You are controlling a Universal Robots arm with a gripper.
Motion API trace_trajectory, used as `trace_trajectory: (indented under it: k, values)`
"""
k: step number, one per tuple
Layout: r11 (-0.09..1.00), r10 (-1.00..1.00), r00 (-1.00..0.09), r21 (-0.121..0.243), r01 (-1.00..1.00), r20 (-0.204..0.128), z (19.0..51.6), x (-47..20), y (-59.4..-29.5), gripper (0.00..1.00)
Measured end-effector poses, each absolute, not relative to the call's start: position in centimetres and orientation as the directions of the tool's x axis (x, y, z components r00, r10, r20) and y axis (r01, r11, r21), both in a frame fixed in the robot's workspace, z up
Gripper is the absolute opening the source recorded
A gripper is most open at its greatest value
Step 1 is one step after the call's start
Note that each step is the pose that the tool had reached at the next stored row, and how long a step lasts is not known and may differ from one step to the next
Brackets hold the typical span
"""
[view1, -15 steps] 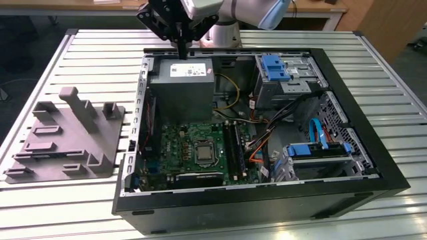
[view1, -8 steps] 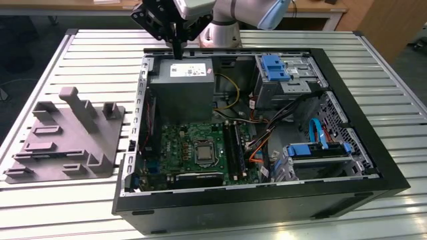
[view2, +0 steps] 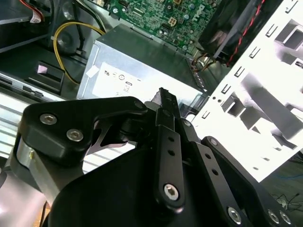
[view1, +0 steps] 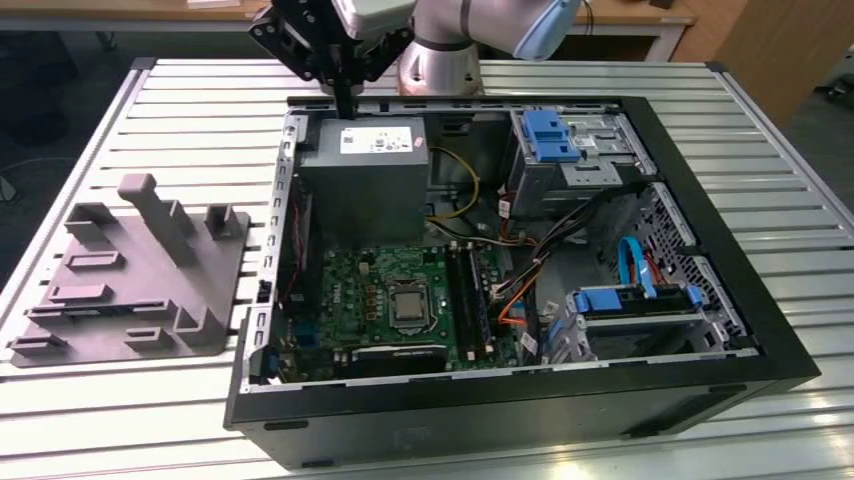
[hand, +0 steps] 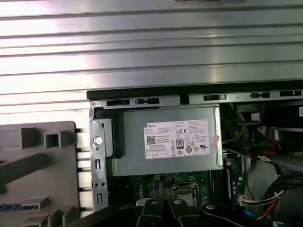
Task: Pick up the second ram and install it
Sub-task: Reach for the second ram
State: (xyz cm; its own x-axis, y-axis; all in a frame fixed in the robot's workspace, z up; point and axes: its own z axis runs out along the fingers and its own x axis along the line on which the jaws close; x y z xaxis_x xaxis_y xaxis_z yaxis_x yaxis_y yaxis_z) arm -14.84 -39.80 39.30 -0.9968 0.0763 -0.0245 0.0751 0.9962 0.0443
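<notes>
My gripper (view1: 346,110) hangs above the back edge of the grey power supply (view1: 360,180), at the far side of the open computer case (view1: 534,410). In the second wrist view its black fingers (view2: 163,101) are pressed together, and I see nothing between them. The labelled end of the power supply (hand: 168,142) lies right beneath. Long dark strips (view1: 463,285) stand in the memory slots beside the processor socket on the green board (view1: 387,295). I cannot tell whether one of them is the second ram.
A grey plastic fixture (view1: 134,270) with upright posts lies on the slatted metal table (view1: 160,110), at the exterior view's left of the case. Blue drive brackets (view1: 550,135), cables and a blue-trimmed cage (view1: 638,300) fill the case's other side.
</notes>
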Motion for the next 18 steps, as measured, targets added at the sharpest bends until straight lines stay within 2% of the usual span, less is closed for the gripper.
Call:
trace_trajectory:
  k: [18]
  values:
    - [0.996, 0.076, -0.997, 0.044, 0.075, -0.024, 39.2, -17.9, -39.5, 0.10]
